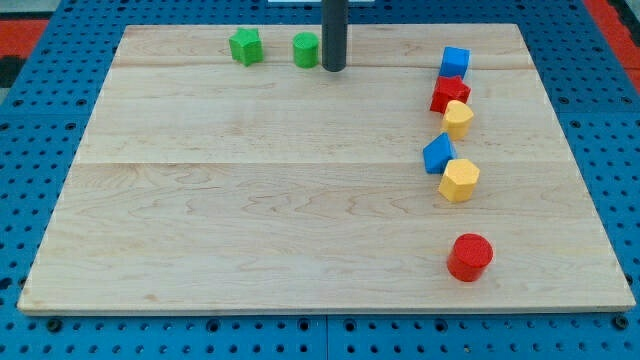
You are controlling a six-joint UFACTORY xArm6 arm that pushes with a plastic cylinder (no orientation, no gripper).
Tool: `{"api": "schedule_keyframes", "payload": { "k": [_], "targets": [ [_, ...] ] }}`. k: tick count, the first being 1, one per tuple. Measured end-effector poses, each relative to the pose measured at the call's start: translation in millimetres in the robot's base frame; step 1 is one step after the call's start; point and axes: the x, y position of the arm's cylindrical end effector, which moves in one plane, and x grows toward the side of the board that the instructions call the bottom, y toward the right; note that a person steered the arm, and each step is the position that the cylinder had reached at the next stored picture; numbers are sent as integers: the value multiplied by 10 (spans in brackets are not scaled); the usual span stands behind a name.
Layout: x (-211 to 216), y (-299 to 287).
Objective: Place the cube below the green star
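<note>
Blocks sit in two groups on a pale wooden board (300,200) with visible grain and plank seams, laid over a blue perforated base (30,150). Near the view's top, a green star (245,46) stands to the left, and a green cylinder (306,49) is a short way to its right. My tip (334,68), the end of a smooth dark rod, is just beside the cylinder on its right; whether they touch cannot be told. The rod carries no jaws, so nothing is spread or pinched.

Along the view's right runs a loose column: a blue cube (455,62) at the top, a red star-like block (450,94) touching below it, then a yellow block (459,118), a blue block (438,154) and a yellow hexagon (459,180). A red cylinder (470,257) stands apart, lower down. The cube lies well apart from the green star, with the green cylinder and rod between them. All blocks appear matte and solid-coloured.
</note>
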Motion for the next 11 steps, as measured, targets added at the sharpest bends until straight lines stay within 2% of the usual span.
{"api": "schedule_keyframes", "payload": {
  "k": [2, 3, 4, 6, 7, 11],
  "targets": [
    [-522, 1370],
    [-267, 1924],
    [287, 1645],
    [298, 1003],
    [298, 151],
    [298, -1378]
  ]
}}
